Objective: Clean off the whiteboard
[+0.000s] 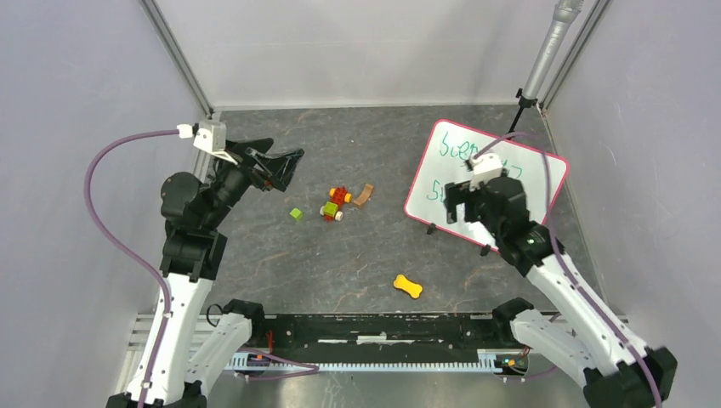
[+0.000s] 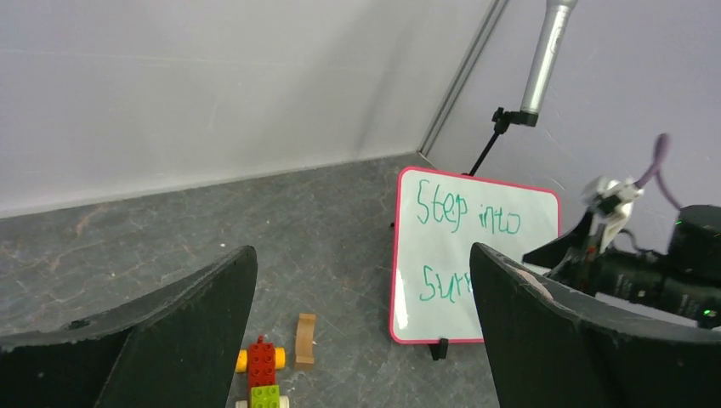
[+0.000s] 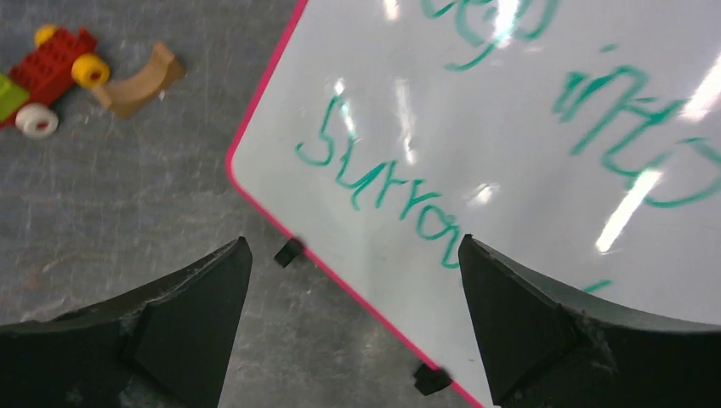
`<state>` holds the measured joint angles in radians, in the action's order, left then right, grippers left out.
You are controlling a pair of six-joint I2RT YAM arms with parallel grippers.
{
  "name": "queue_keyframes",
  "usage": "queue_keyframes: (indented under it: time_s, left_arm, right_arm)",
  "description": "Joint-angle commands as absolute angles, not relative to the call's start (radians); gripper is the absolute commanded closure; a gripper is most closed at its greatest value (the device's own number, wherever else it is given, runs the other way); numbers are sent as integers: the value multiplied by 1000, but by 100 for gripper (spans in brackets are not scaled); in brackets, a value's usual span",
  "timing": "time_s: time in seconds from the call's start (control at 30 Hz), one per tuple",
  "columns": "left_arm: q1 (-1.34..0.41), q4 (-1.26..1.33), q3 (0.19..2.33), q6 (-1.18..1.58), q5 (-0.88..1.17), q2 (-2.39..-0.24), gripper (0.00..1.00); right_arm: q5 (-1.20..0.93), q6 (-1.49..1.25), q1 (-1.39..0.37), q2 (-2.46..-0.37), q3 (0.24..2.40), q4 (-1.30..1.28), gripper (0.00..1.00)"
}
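Note:
The whiteboard (image 1: 448, 174) lies tilted at the right of the table, white with a pink-red frame, black feet and green handwriting. It also shows in the left wrist view (image 2: 459, 255) and the right wrist view (image 3: 510, 153). My right gripper (image 1: 466, 204) hovers over the board's near edge, open and empty; in its own view the gripper (image 3: 353, 255) straddles the frame and a foot. My left gripper (image 1: 285, 170) is open and empty at the left, raised, facing the board; its own view shows the gripper (image 2: 364, 272) too. The eraser lies near the front.
A cluster of toy bricks (image 1: 333, 204) with a brown arch piece (image 1: 365, 195) and a green cube (image 1: 295, 214) lies mid-table. The yellow bone-shaped eraser (image 1: 408, 286) lies near the front. A grey pole on a stand (image 1: 544, 51) rises at the back right. Walls enclose the table.

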<state>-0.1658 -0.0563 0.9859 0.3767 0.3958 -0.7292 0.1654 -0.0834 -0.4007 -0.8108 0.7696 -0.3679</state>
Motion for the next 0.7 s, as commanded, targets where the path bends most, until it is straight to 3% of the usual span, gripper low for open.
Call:
queue_keyframes:
  time_s: [0.0, 0.13, 0.53, 0.67]
  left_arm:
    - [-179, -5, 975, 377, 443, -749, 0]
    - [-184, 33, 965, 404, 472, -779, 0]
    - [-188, 10, 971, 387, 465, -801, 0]
    - [-193, 7, 970, 389, 456, -805, 0]
  right_arm:
    - [78, -132, -507, -891, 700, -303, 3]
    - [9, -134, -637, -942, 616, -240, 2]
    - [108, -65, -1002, -1164, 586, -317, 1]
    - [127, -64, -1020, -1208, 586, -325, 14]
